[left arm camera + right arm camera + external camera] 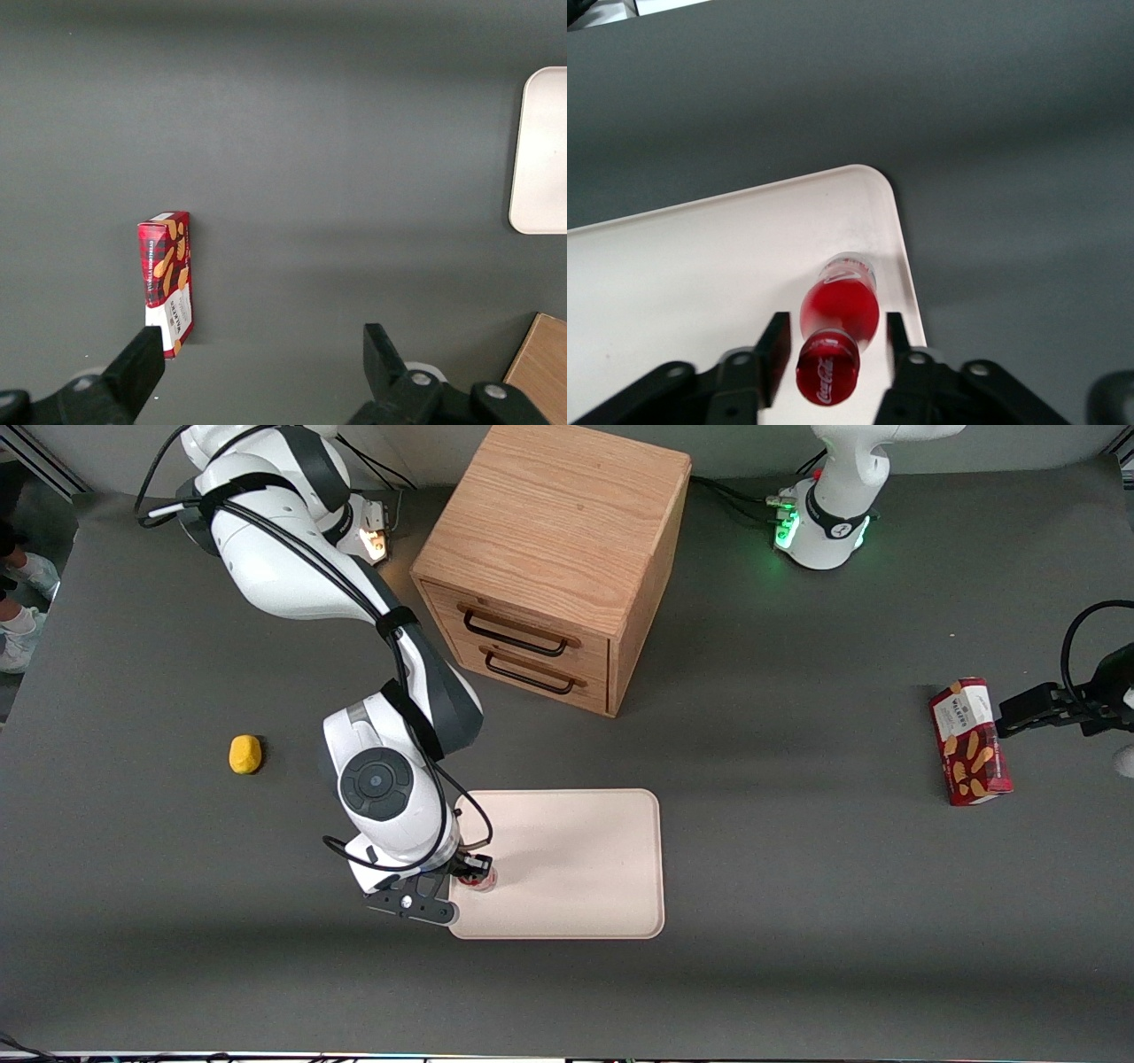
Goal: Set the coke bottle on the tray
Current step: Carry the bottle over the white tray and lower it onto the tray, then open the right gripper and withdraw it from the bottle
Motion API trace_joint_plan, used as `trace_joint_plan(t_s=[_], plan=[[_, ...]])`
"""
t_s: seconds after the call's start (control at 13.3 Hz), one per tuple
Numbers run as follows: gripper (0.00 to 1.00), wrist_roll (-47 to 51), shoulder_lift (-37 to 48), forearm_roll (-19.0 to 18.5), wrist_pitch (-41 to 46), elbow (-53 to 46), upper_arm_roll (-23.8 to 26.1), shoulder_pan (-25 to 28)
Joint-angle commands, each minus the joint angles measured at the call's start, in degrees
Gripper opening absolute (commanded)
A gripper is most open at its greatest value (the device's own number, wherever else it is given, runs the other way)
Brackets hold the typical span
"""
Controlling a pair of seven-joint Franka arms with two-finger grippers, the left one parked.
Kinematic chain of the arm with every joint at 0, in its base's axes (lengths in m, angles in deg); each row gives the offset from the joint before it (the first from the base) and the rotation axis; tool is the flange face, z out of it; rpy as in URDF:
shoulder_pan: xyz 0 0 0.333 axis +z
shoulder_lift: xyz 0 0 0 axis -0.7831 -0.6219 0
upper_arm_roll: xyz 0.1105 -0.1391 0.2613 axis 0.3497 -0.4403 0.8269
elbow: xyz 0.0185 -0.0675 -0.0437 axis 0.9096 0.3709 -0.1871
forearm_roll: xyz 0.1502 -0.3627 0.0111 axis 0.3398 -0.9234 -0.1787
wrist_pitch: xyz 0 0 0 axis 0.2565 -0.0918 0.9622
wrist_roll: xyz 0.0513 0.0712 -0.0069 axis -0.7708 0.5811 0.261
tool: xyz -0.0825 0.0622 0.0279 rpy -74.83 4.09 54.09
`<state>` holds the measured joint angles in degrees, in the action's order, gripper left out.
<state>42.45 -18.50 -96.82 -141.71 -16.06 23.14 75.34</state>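
The pincer hangs over the tray, at the tray's edge toward the working arm's end of the table and near the corner closest to the front camera. Its fingers stand spread on either side of the bottle, with a gap visible between each finger and the bottle's neck: released, not gripping.

The bottle stands upright on the tray, directly beneath the pincer, its clear base just inside the low rim. The red cap sits between the fingertips in the wrist view. In the front view only a small part of the bottle shows past the wrist.

The cabinet stands well apart from the pincer, farther from the front camera, its two drawer fronts facing toward the tray. A yellow lump lies on the table toward the working arm's end, farther from the front camera than the pincer. A biscuit box lies well away toward the parked arm's end of the table.
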Motion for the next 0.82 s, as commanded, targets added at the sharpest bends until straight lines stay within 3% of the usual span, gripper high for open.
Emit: trace_joint_plan(t_s=[0.0,0.15,0.75], plan=[[1.00,-0.4,1.2,-0.8,-0.6,0.7,0.0,0.0],[1.00,-0.4,4.1,-0.3,1.8,0.6,0.1,0.0],[1.00,-2.6,20.8,0.0,28.9,0.3,4.1,-2.0]])
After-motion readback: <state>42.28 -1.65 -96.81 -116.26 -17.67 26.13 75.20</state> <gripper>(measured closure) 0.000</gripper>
